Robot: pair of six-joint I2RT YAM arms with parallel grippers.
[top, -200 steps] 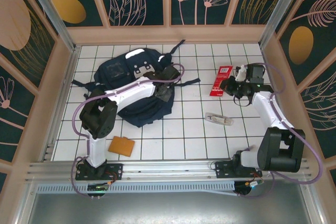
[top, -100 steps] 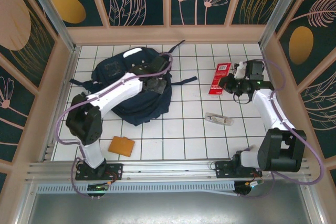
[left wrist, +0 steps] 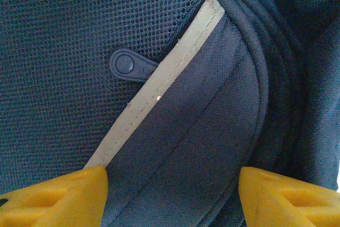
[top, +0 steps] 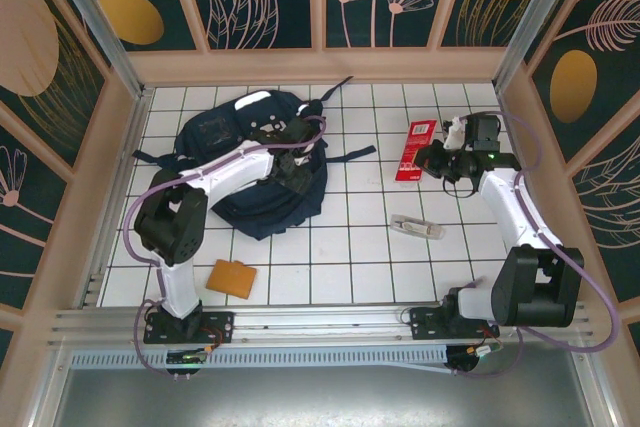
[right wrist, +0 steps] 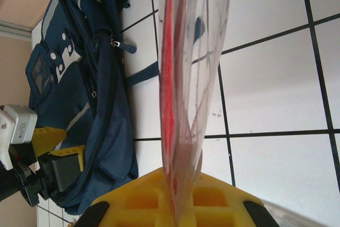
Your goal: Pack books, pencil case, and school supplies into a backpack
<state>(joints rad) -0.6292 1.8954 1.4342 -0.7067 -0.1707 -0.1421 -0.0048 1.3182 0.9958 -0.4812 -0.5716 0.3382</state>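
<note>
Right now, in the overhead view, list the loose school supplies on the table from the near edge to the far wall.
orange-tan square pad → pale slim piece
</note>
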